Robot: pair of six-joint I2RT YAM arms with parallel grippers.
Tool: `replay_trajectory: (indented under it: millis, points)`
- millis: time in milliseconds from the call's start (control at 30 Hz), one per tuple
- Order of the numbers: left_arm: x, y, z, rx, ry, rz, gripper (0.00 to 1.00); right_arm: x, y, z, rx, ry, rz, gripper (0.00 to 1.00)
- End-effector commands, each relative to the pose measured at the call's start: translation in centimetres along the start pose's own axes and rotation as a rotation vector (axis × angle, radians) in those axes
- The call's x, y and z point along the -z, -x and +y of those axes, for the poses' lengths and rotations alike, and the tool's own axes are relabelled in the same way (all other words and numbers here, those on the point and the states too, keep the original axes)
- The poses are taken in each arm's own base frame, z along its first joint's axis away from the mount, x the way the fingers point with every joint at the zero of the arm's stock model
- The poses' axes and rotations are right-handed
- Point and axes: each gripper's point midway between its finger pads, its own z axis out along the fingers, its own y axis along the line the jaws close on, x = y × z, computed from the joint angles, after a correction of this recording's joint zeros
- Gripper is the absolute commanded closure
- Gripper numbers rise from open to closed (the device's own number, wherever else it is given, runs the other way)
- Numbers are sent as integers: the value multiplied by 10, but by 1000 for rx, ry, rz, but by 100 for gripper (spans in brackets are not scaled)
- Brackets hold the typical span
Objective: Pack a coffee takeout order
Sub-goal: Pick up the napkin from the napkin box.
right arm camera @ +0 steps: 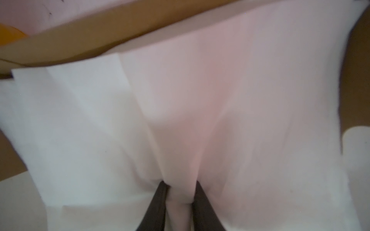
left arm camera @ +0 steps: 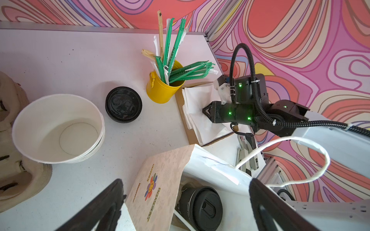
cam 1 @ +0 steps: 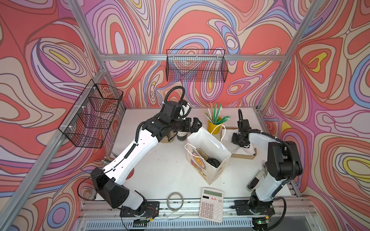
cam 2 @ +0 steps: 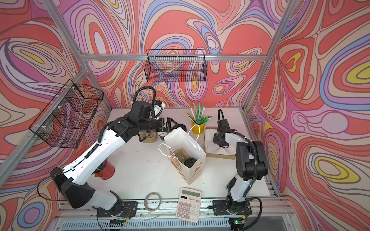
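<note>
Swirl-printed walls (cam 1: pixel 200 24) in red, pink, lilac and yellow are closing in a white table (cam 1: pixel 164 164) on three sides. An aluminium frame (cam 1: pixel 140 57) is running along their edges. A black wire basket (cam 1: pixel 197 67) is hanging at the back, a second basket (cam 1: pixel 92 115) on the left wall.

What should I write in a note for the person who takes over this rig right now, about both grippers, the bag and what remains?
Left gripper: open and empty, above the far rim of the paper bag.
Right gripper: shut on a fold of the top white napkin in the cardboard tray.
Done: the lidded black cup sits in the pulp carrier inside the upright bag.
Left: probably carry the napkin into the bag; it is not yet there.
</note>
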Motion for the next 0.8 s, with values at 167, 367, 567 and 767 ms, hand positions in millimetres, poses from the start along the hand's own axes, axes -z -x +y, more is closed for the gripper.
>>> replay_trajectory:
  millis: [167,367,567,767]
  points:
    - [5,3,-1,-4,-7,-19,0,35,20,-8,-11,-31,-87,85]
    - [6,2,0,-3,-4,-18,0,43,24,-5,-17,-13,-106,95]
    - [9,2,2,-8,7,-22,0,71,41,-5,-36,-11,-181,100]
    - [19,6,2,-13,13,-45,0,140,75,-4,-58,10,-323,100]
